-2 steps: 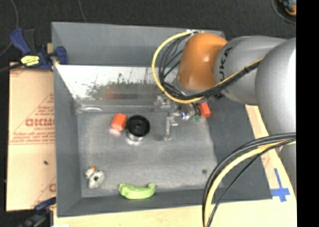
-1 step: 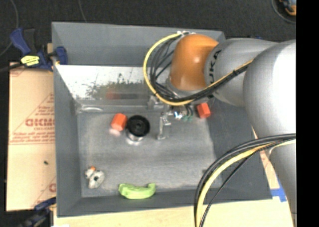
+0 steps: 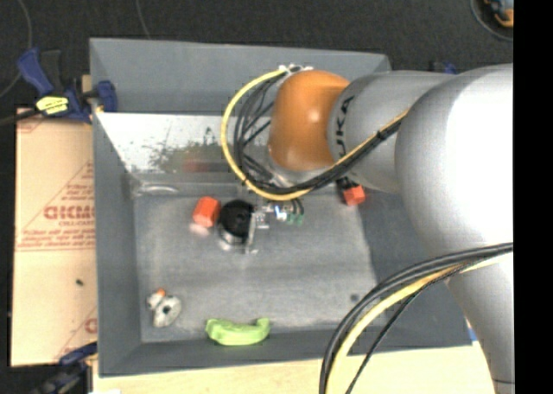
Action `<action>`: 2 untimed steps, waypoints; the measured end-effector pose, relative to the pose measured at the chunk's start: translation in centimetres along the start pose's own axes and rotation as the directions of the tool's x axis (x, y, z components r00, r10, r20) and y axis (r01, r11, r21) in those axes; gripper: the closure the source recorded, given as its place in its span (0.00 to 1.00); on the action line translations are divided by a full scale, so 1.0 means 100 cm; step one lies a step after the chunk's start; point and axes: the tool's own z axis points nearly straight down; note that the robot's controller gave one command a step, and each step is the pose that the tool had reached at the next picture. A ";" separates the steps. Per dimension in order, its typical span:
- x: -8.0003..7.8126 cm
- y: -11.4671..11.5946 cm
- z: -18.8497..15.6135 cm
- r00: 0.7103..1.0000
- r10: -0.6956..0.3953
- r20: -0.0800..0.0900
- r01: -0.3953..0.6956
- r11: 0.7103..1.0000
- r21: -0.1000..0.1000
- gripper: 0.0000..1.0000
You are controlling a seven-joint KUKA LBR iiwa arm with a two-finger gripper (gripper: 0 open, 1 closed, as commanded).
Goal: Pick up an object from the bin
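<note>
My gripper (image 3: 251,230) reaches down from under the orange wrist cover to the bin floor, a little left of the middle. A black round thing (image 3: 232,216) lies right against its left side; whether the gripper holds it is not visible. A small orange block (image 3: 206,212) sits just left of the black thing. Close to the gripper's right lies a small green piece (image 3: 296,219).
A red-orange piece (image 3: 352,194) lies by the right wall, partly under the arm. A green curved thing (image 3: 238,331) rests at the front wall, and a small white and tan thing (image 3: 162,308) lies in the front left corner. The arm and its cables cover the bin's right side.
</note>
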 end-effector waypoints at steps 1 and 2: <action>-0.003 0.015 0.000 0.990 -0.137 0.010 0.137 0.991 0.007 1.00; -0.003 0.015 0.000 0.990 -0.138 0.010 0.138 0.990 0.007 1.00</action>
